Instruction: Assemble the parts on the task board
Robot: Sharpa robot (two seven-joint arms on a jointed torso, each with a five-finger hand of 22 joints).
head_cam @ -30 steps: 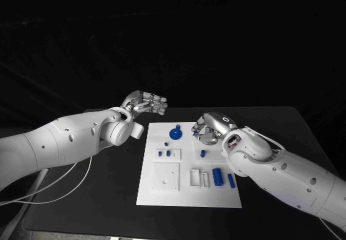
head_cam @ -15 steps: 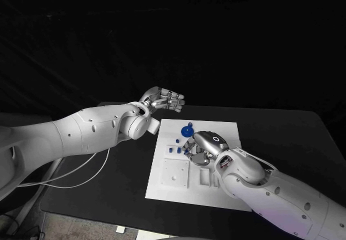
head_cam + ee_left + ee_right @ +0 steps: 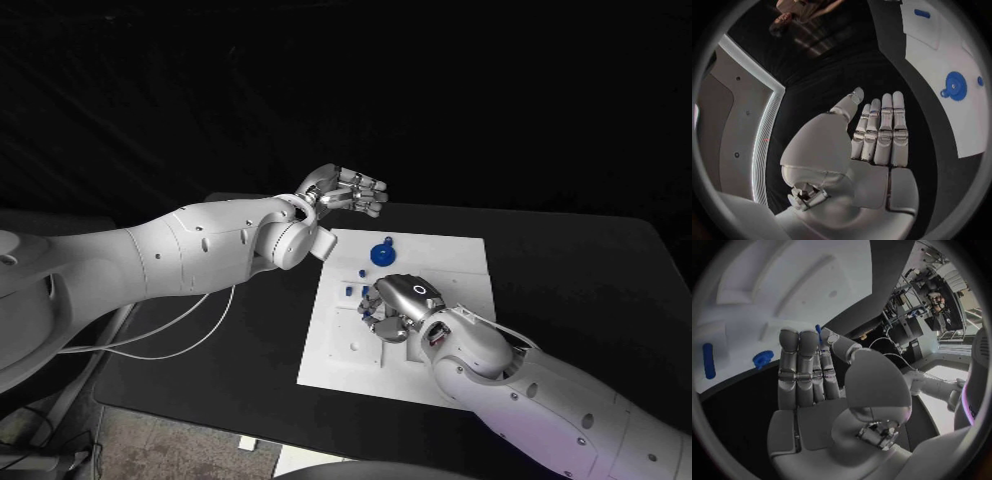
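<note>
The white task board (image 3: 459, 262) lies in the middle of the table. A round blue part (image 3: 382, 253) (image 3: 955, 85) sits at its far end, with small blue parts (image 3: 348, 290) nearer on the left side. My right hand (image 3: 395, 307) hovers low over the board's middle and hides what is under it. In the right wrist view a thin blue part (image 3: 819, 331) shows between its thumb and a finger, seemingly pinched. My left hand (image 3: 348, 190) (image 3: 873, 135) is raised beyond the board's far left corner, fingers straight and holding nothing.
In the right wrist view a long blue part (image 3: 709, 360) and a toothed blue part (image 3: 762, 359) lie on the board to the left of the fingers. Black table (image 3: 577, 270) surrounds the board. A white cable (image 3: 173, 335) hangs under my left arm.
The camera has shifted. Relative to the board, my right hand has come from beside the round part at the far end to over the middle. My left hand stays raised.
</note>
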